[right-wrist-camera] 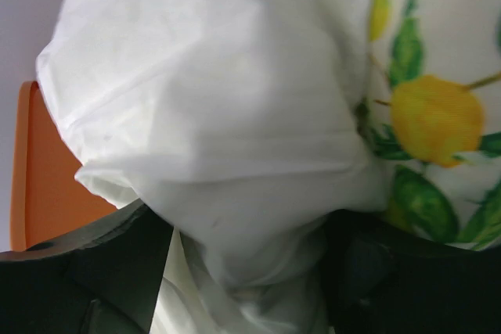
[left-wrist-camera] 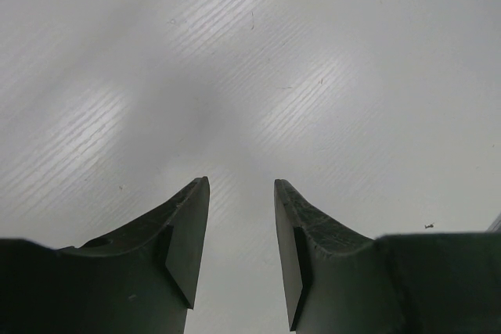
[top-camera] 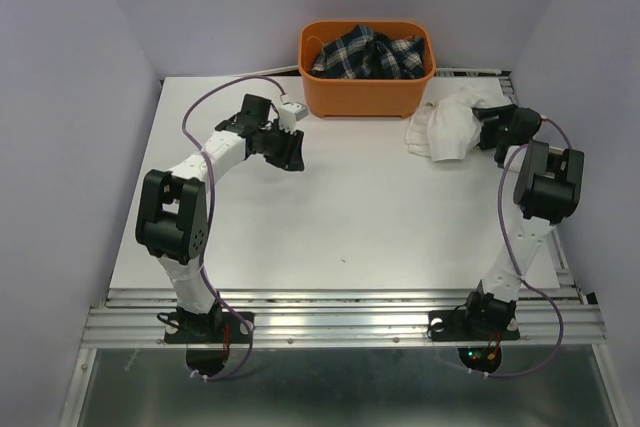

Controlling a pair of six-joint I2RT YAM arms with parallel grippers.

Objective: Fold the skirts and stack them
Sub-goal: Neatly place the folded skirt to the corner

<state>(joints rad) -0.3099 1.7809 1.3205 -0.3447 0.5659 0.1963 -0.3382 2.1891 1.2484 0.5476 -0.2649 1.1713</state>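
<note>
A soft bundle of two skirts (top-camera: 445, 127) is seen at the far right of the flat white counter (top-camera: 350, 217), just beside the right end of an orange plastic basket (top-camera: 365, 97). A dark blue and white plaid cloth (top-camera: 365, 55) is heaped in the basket.

In the right wrist view, the plain white skirt (right-wrist-camera: 219, 115) is shown as a smooth, rounded bulge of thin cloth, creased in soft folds along its lower edge. The other skirt (right-wrist-camera: 438, 115), white and printed with yellow lemons and green leaves, is pressed against it on the right.

The right gripper (right-wrist-camera: 243, 271) is spread wide at the bundle, and the plain white cloth is seen bulging into the gap between its dark fingers (right-wrist-camera: 94, 271).

The left gripper (left-wrist-camera: 241, 181) is held part open over bare counter, well apart from the skirts, with nothing between its fingers.
</note>
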